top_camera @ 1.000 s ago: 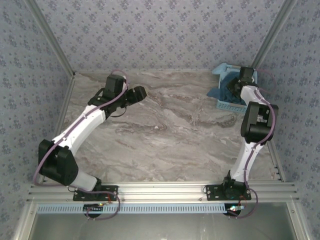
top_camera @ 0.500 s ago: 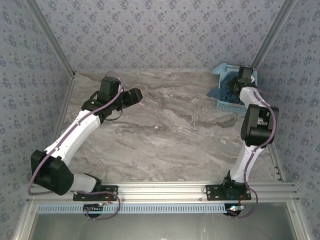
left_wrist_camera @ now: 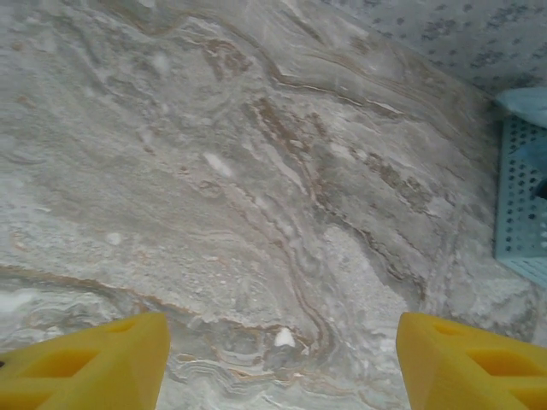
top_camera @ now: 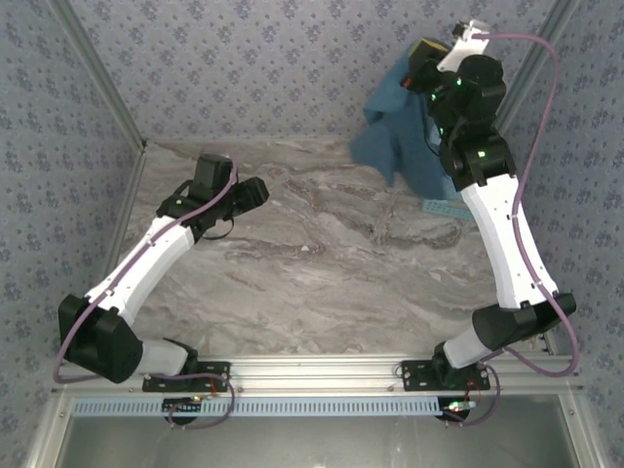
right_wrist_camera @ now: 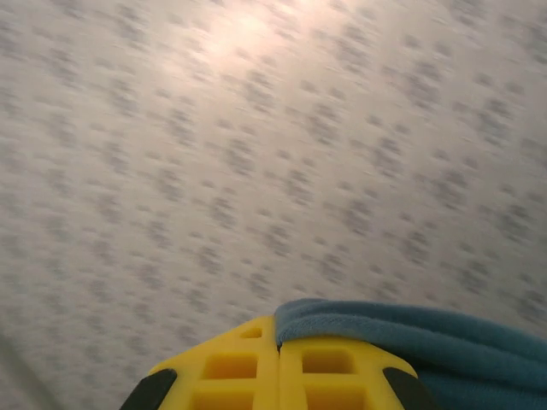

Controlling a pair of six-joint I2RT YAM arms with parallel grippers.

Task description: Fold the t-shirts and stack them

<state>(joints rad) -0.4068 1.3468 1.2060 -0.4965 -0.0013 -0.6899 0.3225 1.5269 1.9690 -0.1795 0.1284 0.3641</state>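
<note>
Teal t-shirt (top_camera: 398,146) apparently within right gripper (right_wrist_camera: 279,346)

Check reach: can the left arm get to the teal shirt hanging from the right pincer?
Probably yes. The left pincer is open over bare table, and nothing stands between it and the teal shirt; though it's a long stretch across.

right pincer (right_wrist_camera: 279,348) held high, clamped tight; left pincer (left_wrist_camera: 282,363) low, jaws apart.
</note>
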